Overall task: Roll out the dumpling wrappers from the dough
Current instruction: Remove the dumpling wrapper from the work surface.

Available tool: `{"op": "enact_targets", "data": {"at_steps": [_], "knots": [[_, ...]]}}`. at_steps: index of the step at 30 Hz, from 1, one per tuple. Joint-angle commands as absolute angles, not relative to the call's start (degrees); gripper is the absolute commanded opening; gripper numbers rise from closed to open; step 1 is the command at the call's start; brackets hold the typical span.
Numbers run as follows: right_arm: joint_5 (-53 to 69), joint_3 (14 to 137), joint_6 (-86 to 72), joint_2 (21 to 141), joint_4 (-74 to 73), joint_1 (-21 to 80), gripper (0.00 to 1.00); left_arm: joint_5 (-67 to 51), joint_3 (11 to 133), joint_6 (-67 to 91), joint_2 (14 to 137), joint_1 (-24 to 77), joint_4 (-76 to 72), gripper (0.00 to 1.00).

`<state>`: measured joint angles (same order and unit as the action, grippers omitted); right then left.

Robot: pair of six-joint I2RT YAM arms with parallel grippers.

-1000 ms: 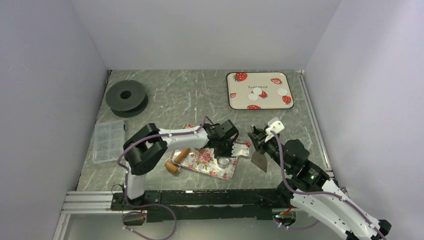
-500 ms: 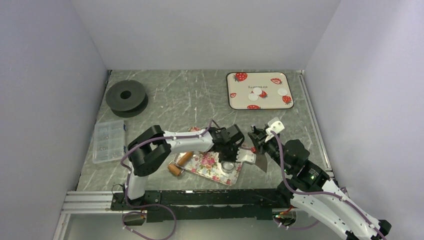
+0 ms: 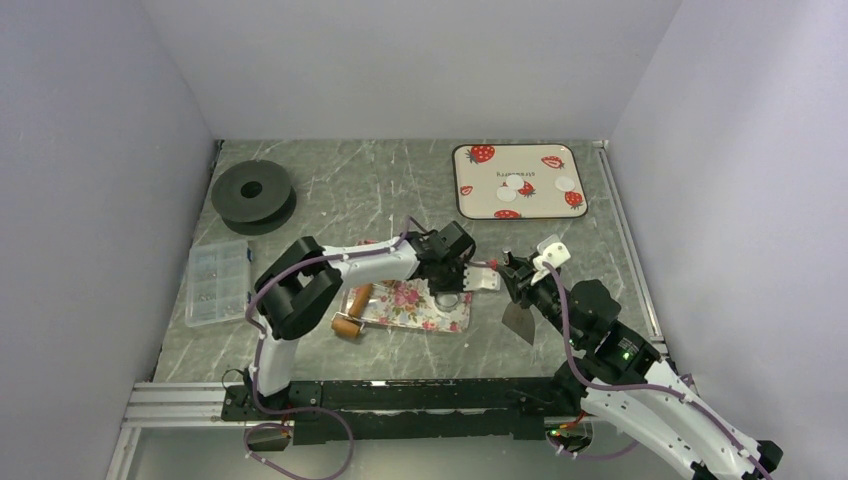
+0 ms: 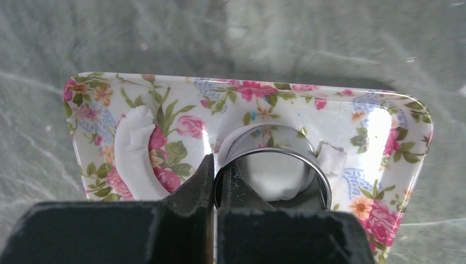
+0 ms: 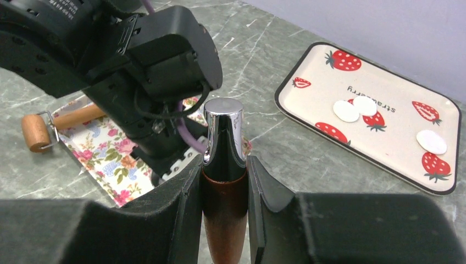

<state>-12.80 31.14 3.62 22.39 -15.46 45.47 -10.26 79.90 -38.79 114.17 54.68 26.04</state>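
Three dumpling wrappers (image 3: 515, 184) (image 5: 346, 111) lie as white discs on the strawberry tray (image 3: 480, 200). My left gripper (image 3: 452, 288) (image 4: 215, 165) is shut on the wall of a metal ring cutter (image 4: 286, 157), which stands on the floral tray (image 3: 400, 308) (image 4: 384, 121) with white dough (image 4: 275, 176) inside it. A curved dough scrap (image 4: 133, 154) lies on its far side. To the right of the floral tray, my right gripper (image 3: 520, 280) (image 5: 222, 165) is shut on a scraper's brown, chrome-capped handle (image 5: 223, 137). The scraper's metal blade (image 3: 519, 321) hangs below it.
A small wooden roller (image 3: 352, 312) (image 5: 37, 132) rests at the floral tray's left end. A black spool (image 3: 252, 195) and a clear parts box (image 3: 217, 280) sit at the left. Pale walls close in three sides; a metal rail (image 3: 625, 240) runs along the right.
My left gripper swung toward the near edge, then back toward the far side with the ring cutter. The floral tray and roller shifted with it. The right gripper barely moved.
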Motion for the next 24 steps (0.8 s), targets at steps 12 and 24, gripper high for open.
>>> {"op": "enact_targets", "data": {"at_steps": [12,24], "knots": [[-12.7,33.6,3.5,21.5,-12.8,45.7,0.00,-14.9,82.1,-38.9,120.0,51.8,31.1,0.00],[-12.8,33.2,3.1,21.4,-12.1,45.8,0.00,-13.6,85.0,-37.5,122.5,47.1,30.1,0.00]]}}
